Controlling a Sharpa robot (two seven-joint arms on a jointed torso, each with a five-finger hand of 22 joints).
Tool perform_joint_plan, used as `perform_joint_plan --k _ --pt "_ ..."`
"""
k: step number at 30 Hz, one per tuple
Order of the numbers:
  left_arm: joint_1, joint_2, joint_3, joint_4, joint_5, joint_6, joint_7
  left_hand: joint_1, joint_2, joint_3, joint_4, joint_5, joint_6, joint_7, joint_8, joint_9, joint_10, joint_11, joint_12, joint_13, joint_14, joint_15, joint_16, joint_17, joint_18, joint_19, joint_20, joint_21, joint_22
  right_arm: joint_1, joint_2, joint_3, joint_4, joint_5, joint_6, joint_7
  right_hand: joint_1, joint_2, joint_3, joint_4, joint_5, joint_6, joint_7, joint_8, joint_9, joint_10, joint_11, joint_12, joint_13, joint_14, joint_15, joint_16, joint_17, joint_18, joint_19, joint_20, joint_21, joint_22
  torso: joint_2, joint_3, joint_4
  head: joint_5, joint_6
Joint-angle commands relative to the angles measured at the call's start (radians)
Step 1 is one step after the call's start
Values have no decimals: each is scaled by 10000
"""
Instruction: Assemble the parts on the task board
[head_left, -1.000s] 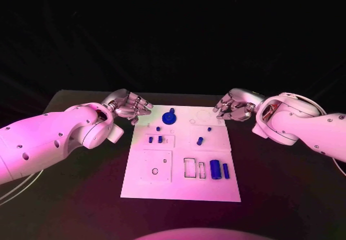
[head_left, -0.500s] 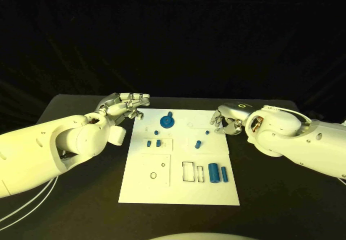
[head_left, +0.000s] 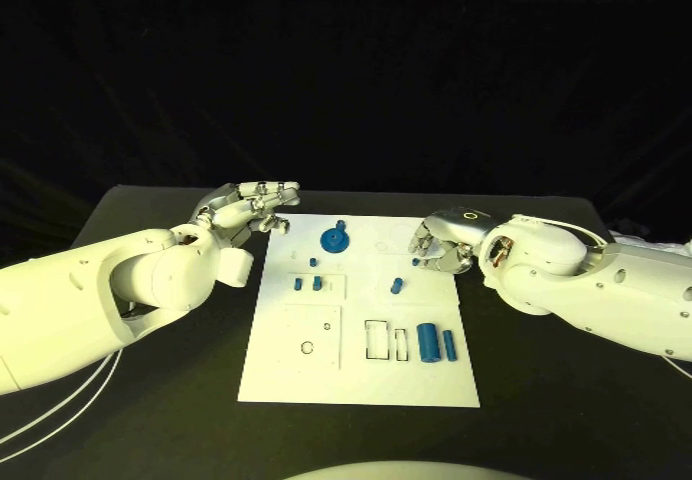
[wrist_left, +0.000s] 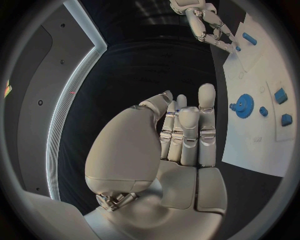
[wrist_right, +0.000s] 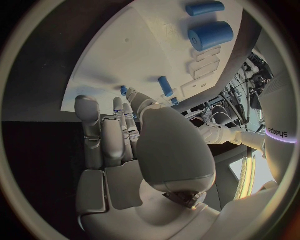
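Board: white plate lying flat mid-surface, long side running away from the robot.

Parts on board: blue gear near far end, left of centre; two small blue pegs side by side below it; one short blue peg right of centre; a tiny blue piece near the right edge by the right hand. Near end, right side: thick blue cylinder w/ thin blue pin just beside it, both lying flat along the board.

Left hand: at the board's far left corner, off the board edge, fingers partly bent, thumb reaching forward toward the fingertips; holds nothing.

Right hand: over the board's right edge near the far end, fingers curled inward; wrist view shows nothing in it, fingertips close to the tiny blue piece, contact cannot be told.
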Motion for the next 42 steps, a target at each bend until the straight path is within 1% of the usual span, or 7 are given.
perform_joint_plan --k 1,8,13,23,33,38,42 --pt "0 11 3 58 110 43 77 0 111 -75 -21 -12 -61 -1 63 -13 -69 17 65 20 -66 11 -46 -28 142 -59 5 -57 -25 -20 53 -2 -37 -146 -59 141 -39 -89 113 4 -54 -43 43 -56 -22 38 71 -59 -53 434 62 57 28 -156 74 71 107 123 -9 -9 -3 30 -22" --pt "0 13 -7 48 -70 -50 -34 99 163 -86 -81 -4 -84 23 70 -25 -130 29 131 40 -127 13 -135 -186 175 -112 2 -303 -176 -68 147 -11 -128 -66 241 116 -44 -36 340 15 -65 70 28 -23 -32 138 56 -42 -171 455 48 132 91 -165 153 89 212 240 -14 -2 -9 51 -108" --pt "0 7 -9 59 -239 -83 -66 112 169 -93 -91 -4 -92 27 70 -29 -145 34 146 45 -144 17 -156 -220 178 -124 4 -350 -206 -115 235 -17 -248 -217 552 -106 -136 6 465 71 -78 221 -1 12 -21 275 14 2 -231 467 23 197 151 -177 206 75 301 359 -14 -5 -9 166 -120" --pt "0 -30 -10 94 -434 -75 -82 148 185 -102 -115 -2 -103 35 73 -35 -174 39 177 53 -169 21 -186 -270 184 -138 5 -419 -250 -217 398 -27 -382 -503 788 -344 -200 -22 521 86 -98 351 -24 40 -8 345 -3 16 -262 476 10 241 188 -184 231 62 349 413 -15 -7 -12 134 -163" --pt "-1 -34 -10 144 -450 -61 -90 170 188 -116 -135 -2 -142 48 60 -47 -218 52 196 57 -181 28 -200 -296 187 -143 8 -468 -283 -279 561 -28 -513 -423 959 -376 -251 -10 550 115 -133 393 -21 39 -6 351 0 9 -275 477 10 253 194 -182 223 58 348 402 -7 -7 2 48 -234" --pt "-1 -31 -10 130 -451 -51 -103 177 192 -121 -140 -2 -155 53 57 -51 -237 57 204 59 -189 31 -208 -313 191 -151 10 -503 -304 -295 590 -28 -509 -423 800 -331 -239 136 698 100 -228 622 -58 110 31 571 -48 93 -261 482 -25 301 232 -197 265 42 427 513 -12 -2 -10 58 -214" --pt "-1 -19 -10 112 -451 -51 -110 180 195 -121 -142 -1 -154 54 58 -52 -241 58 206 59 -190 32 -209 -314 190 -151 11 -506 -306 -302 605 -28 -495 -411 717 -305 -182 292 855 35 -481 843 -121 191 78 797 -119 160 -245 508 -87 414 350 -222 351 6 555 699 -13 -6 -6 65 -239"
